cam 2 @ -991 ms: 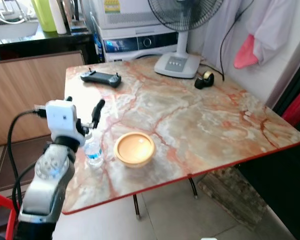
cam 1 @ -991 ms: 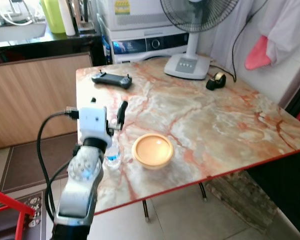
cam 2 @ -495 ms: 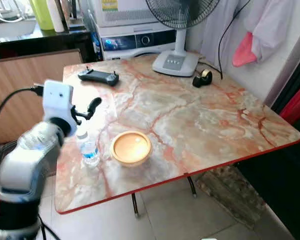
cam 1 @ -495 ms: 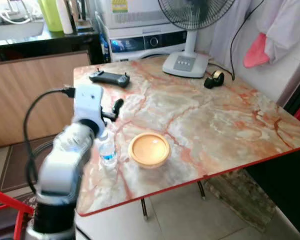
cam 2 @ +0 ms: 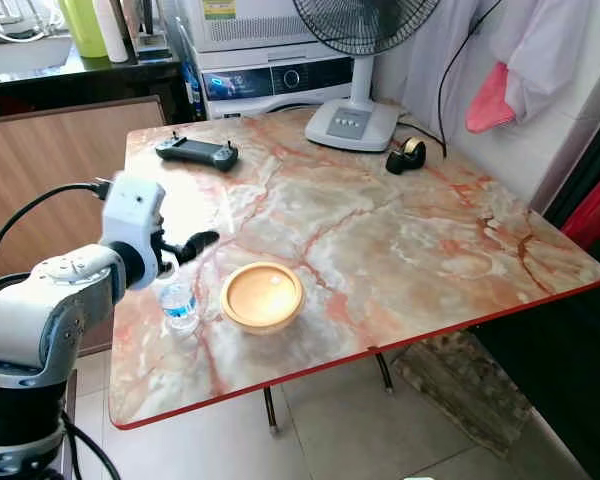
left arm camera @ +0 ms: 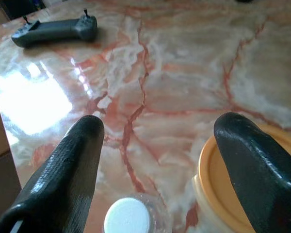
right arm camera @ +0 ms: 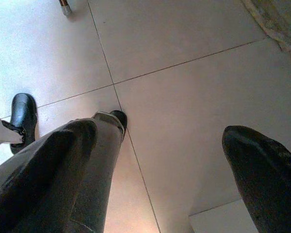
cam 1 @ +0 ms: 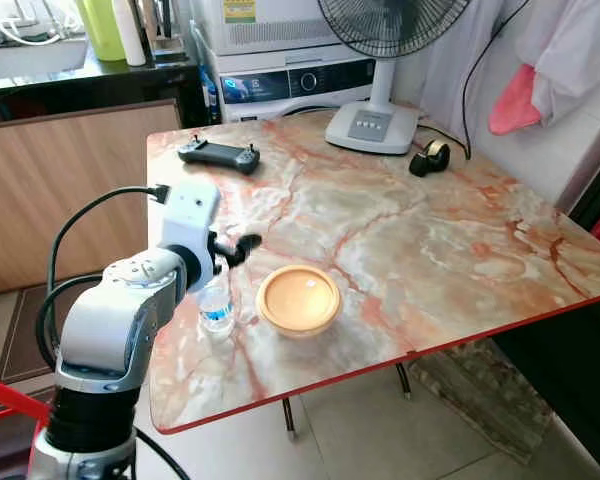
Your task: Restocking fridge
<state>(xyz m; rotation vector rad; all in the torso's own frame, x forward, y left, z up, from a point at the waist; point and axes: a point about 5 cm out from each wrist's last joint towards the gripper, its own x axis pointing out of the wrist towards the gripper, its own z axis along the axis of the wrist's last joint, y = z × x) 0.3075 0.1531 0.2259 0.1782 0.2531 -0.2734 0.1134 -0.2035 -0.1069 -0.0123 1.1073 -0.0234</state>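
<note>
Left gripper (left arm camera: 155, 145) above water bottle (cam 1: 216, 304), fingers spread wide, nothing held.
Bottle upright on marble table (cam 1: 430, 240), directly beneath gripper, white cap between fingertips; yellow bowl (cam 1: 299, 299) just beside. Right gripper (right arm camera: 160, 160) idle over floor tiles, fingers parted.

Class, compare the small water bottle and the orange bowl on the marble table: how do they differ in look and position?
The water bottle is clear, upright and narrow with a white cap; the bowl is opaque orange, low and wide. The bottle stands nearer the table's left edge, right under the left gripper with its jaws open; the bowl sits beside it, to the right. Both rest on the table near its front edge.
</note>
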